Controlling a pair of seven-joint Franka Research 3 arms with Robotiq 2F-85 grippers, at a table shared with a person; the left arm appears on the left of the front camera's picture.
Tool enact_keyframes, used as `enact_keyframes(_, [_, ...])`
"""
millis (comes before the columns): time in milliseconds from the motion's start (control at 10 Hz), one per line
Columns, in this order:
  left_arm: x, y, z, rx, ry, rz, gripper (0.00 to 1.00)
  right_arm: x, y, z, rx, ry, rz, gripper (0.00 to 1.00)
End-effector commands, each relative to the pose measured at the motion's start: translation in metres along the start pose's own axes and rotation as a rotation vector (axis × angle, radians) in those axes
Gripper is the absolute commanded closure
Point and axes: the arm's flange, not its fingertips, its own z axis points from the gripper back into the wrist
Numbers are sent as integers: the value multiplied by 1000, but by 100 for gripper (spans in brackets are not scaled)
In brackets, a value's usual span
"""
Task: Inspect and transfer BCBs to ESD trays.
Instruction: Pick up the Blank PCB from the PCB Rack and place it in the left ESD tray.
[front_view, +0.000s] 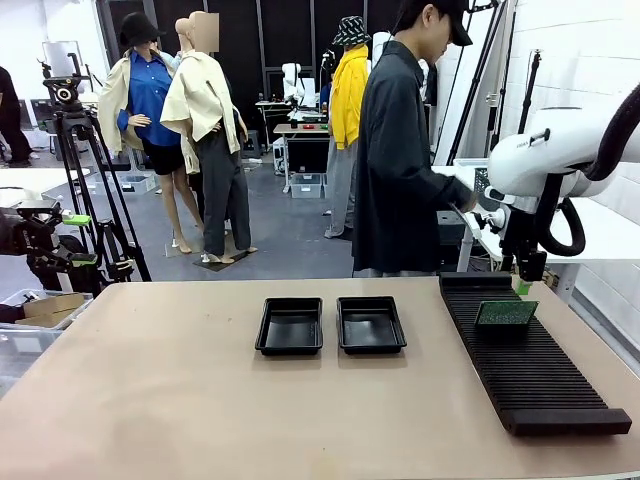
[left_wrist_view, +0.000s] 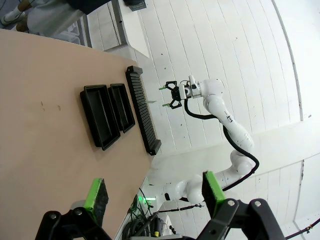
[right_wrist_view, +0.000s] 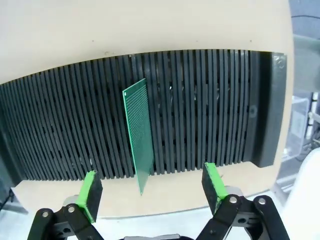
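Nothing readable can be made out here (any print on things is too small or blurry).

2 black ESD trays (front_view: 290, 330) side by side, BCB (front_view: 505, 313) upright in slotted rack (front_view: 535, 380)

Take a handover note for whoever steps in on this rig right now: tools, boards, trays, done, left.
Left tool: open, empty, by the table's left edge.
Right tool: open, empty, above the slotted rack, lined up with the one BCB standing in it.
ESD trays: side by side mid-table, both empty.
Done: nothing transferred yet.
Left: grasp the BCB, inspect, set it in a tray.
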Motion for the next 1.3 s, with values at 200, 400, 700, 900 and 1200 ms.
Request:
enact_keyframes(200, [1,-3,0,-1,-3,11,0,-8,10,-19,9,-3,24,0])
enact_keyframes(400, [1,-3,0,-1,-3,11,0,-8,3,-26,7,-16,30,0])
enact_keyframes(700, [1,-3,0,-1,-3,11,0,-11,2,-36,-19,-44,42,0])
enact_keyframes(900, [1,-3,0,-1,-3,11,0,-11,-2,-45,-36,-48,34,0])
enact_keyframes(1200, [1,-3,0,-1,-3,11,0,-9,-8,-50,-23,-68,45,0])
